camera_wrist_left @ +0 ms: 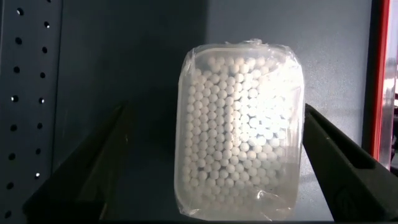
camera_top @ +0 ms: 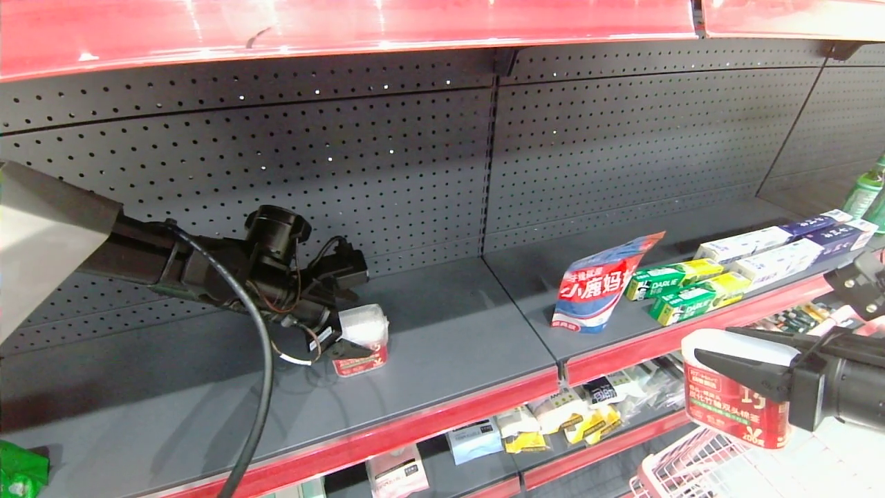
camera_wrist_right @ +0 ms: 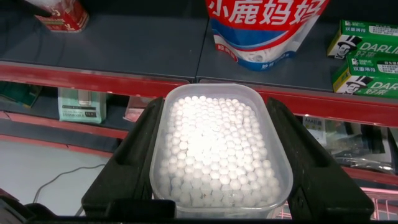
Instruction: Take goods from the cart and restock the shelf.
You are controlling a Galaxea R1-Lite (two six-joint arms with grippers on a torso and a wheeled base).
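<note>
Head view: cart (camera_top: 691, 465) below swab tub (camera_top: 734, 409) in right end effector (camera_top: 712, 344).

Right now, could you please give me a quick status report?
Left gripper open around swab box on shelf. Right gripper shut on second swab box. Pouch stands apart.

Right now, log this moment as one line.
left fingers open around swab box on shelf | right fingers shut on second box above cart | pouch, toothpaste shelved
</note>
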